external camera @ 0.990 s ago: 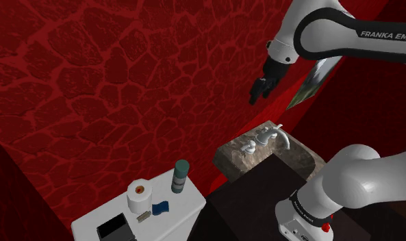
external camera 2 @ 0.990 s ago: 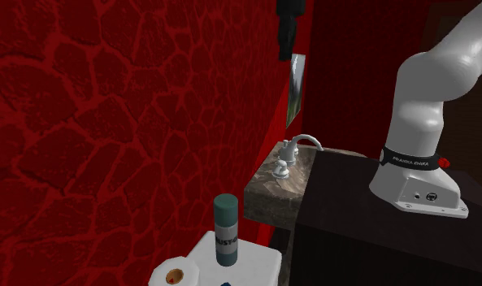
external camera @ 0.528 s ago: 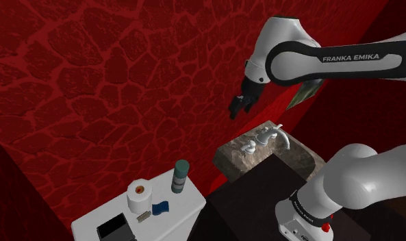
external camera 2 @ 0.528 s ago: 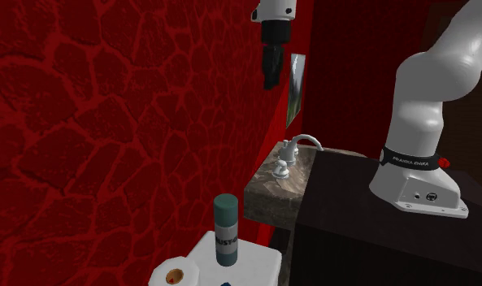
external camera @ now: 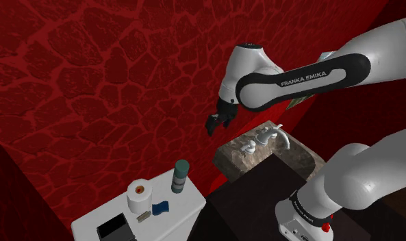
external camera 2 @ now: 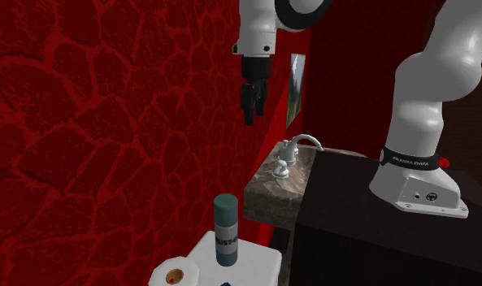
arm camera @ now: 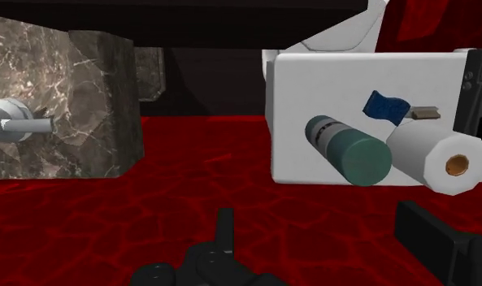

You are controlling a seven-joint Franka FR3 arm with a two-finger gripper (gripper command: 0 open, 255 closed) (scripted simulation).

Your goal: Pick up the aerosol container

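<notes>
The aerosol container is a grey can with a teal cap. It stands upright on a white unit against the red stone wall, and its label shows in the second exterior view. My black gripper hangs well above the can and toward the shoulder view's right, roughly between the can and the sink. In the second exterior view the gripper points down, high above the can. The wrist view looks down on the can ahead of the gripper; the fingers stand apart with nothing between them.
Beside the can on the white unit are a paper roll, a small blue object, a little grey piece and a black box. A marble sink with a metal tap adjoins the dark stand. A framed picture hangs on the wall.
The arm has swung toward the shoulder view's left and lowered, carrying the gripper from above the sink to a spot nearer the white unit. The can has not moved.
</notes>
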